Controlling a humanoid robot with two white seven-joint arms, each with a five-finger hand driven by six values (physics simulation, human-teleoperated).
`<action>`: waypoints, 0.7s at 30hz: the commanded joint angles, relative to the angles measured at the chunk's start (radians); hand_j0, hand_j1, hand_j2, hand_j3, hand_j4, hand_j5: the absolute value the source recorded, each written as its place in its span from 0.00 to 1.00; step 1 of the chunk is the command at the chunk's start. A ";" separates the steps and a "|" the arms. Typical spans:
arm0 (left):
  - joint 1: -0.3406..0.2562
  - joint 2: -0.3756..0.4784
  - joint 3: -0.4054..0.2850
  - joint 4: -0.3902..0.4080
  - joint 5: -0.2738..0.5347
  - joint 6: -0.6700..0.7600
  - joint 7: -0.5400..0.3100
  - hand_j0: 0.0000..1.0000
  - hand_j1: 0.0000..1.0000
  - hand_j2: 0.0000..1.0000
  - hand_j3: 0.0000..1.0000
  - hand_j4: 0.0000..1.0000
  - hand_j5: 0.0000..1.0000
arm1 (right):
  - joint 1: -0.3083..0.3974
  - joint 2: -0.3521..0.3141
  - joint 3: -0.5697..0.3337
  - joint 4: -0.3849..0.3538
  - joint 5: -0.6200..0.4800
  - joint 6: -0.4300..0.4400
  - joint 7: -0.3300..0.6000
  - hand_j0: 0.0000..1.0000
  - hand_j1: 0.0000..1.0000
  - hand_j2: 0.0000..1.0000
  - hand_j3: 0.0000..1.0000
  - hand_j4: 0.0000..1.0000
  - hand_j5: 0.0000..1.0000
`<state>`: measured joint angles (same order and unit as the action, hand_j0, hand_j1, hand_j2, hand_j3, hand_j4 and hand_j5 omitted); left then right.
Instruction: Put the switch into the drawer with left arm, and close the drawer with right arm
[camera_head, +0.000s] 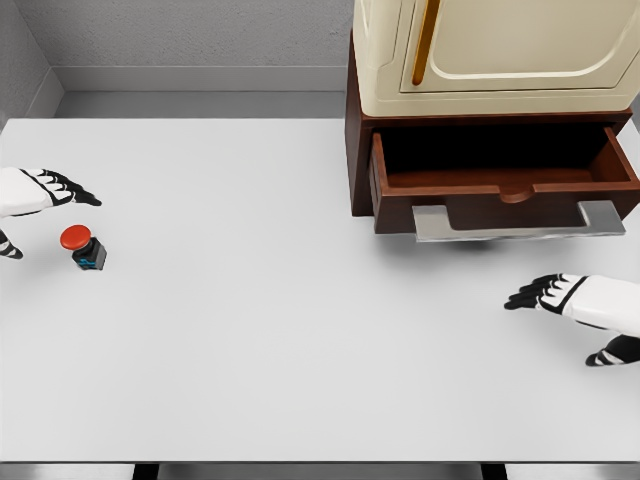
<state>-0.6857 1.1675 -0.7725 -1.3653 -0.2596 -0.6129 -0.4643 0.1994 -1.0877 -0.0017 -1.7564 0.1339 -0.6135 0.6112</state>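
The switch (82, 246), a small dark block with a red round button on top, stands on the white table (280, 330) at the far left. My left hand (55, 190) hovers just above and left of it, fingers spread, holding nothing. The brown drawer (505, 185) is pulled open at the upper right, its inside empty, with a grey handle (518, 222) along its front. My right hand (545, 293) rests open over the table below the drawer's right part, apart from the handle.
A cream cabinet (490, 50) sits on top of the brown drawer unit. A grey wall runs behind the table's far edge. The table's front edge lies near the picture's bottom.
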 joint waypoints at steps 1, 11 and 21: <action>0.000 0.001 0.001 -0.002 0.005 0.002 -0.001 1.00 1.00 1.00 1.00 1.00 1.00 | 0.000 -0.001 0.003 0.000 -0.007 0.003 0.000 1.00 1.00 1.00 1.00 1.00 1.00; 0.017 -0.065 -0.011 -0.035 -0.010 0.002 -0.053 0.98 0.98 0.98 0.98 0.98 0.98 | -0.009 0.008 -0.012 0.000 -0.008 0.003 0.000 0.61 0.61 0.61 0.61 0.61 0.61; 0.015 -0.069 -0.007 -0.017 -0.035 0.002 -0.102 0.82 0.82 0.82 0.82 0.82 0.82 | 0.103 0.081 -0.297 0.006 -0.053 0.003 0.000 0.62 0.62 0.62 0.62 0.62 0.62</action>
<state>-0.6704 1.1002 -0.7814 -1.3839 -0.2946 -0.6130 -0.5608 0.3022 -1.0235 -0.2449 -1.7496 0.0977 -0.6138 0.6112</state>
